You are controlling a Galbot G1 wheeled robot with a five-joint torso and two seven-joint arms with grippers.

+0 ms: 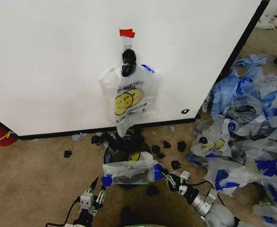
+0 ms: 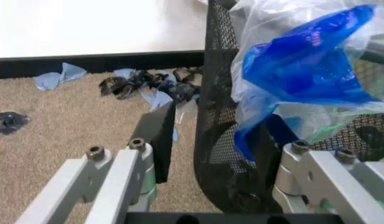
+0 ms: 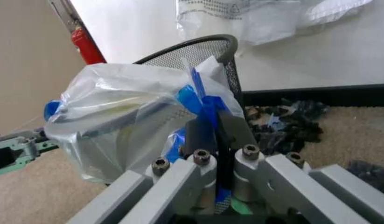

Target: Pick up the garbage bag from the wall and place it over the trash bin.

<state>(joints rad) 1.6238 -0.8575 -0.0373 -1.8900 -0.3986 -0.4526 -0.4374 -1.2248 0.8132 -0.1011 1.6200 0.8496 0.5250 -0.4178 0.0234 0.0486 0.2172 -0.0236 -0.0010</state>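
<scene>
Thin whitish plastic tells you where things stand: the garbage bag (image 1: 131, 172) is off the wall and stretched across the near rim of the black mesh trash bin (image 1: 124, 151). Your right gripper (image 1: 166, 178) is clamped tight on its blue handle, while your left gripper (image 1: 99, 185) stands partly open astride the bin wall, the other blue handle hooked on one finger. Judging by this, the pick is done; the mouth is not yet pulled over the whole rim, and another smiley bag (image 1: 128, 99) hangs on the wall.

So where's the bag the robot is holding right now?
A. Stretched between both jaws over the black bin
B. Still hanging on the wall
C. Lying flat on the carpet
A: the garbage bag is hooked on the left gripper and held by the right gripper over the trash bin.
</scene>
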